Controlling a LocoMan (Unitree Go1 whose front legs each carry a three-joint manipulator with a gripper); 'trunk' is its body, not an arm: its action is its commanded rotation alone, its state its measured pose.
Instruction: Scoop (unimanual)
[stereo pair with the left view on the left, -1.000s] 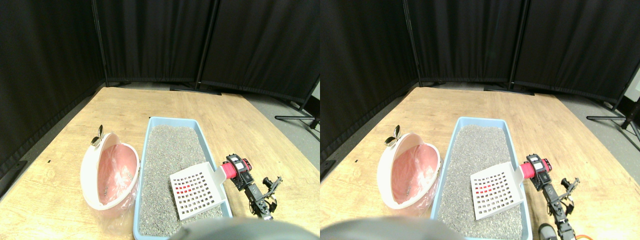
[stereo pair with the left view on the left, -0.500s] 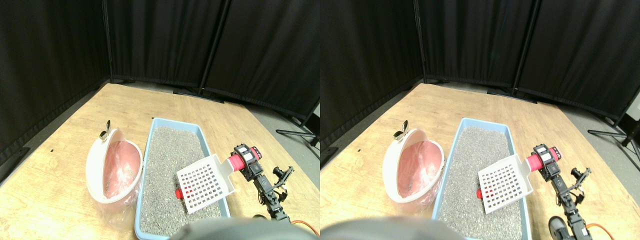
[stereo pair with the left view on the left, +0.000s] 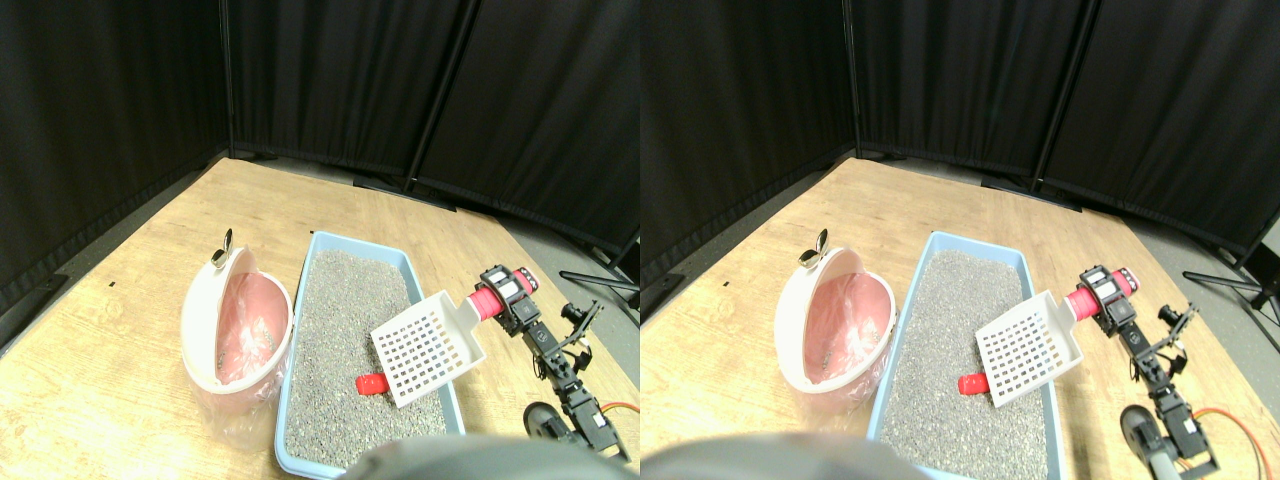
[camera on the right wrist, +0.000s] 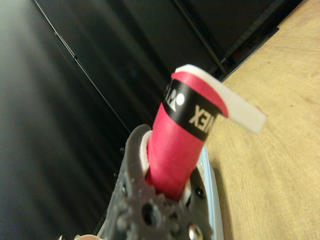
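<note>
The stereo view showed the whole scene: a white slotted scoop (stereo pair with the left view on the left: 428, 347) was tilted above the grey grainy litter in a light blue tray (stereo pair with the left view on the left: 296, 340), a small red piece (stereo pair with the left view on the left: 371, 384) lay on the litter just beside the scoop's lower edge, and a round white bin (stereo pair with the left view on the left: 210, 325) with a pink plastic liner stood just beside the tray on the wooden floor (stereo pair with the left view on the left: 120, 300). The wrist view gave only the thick red wrapped handle (camera on the right wrist: 175, 145) up close, and there the gripper (stereo pair with the left view on the left: 505, 295) was closed around it, with black curtains (stereo pair with the left view on the left: 330, 80) behind.

Wooden floor (stereo pair with the left view on the left: 150, 250) under litter tray (stereo pair with the left view on the left: 318, 262), bin (stereo pair with the left view on the left: 205, 330)
</note>
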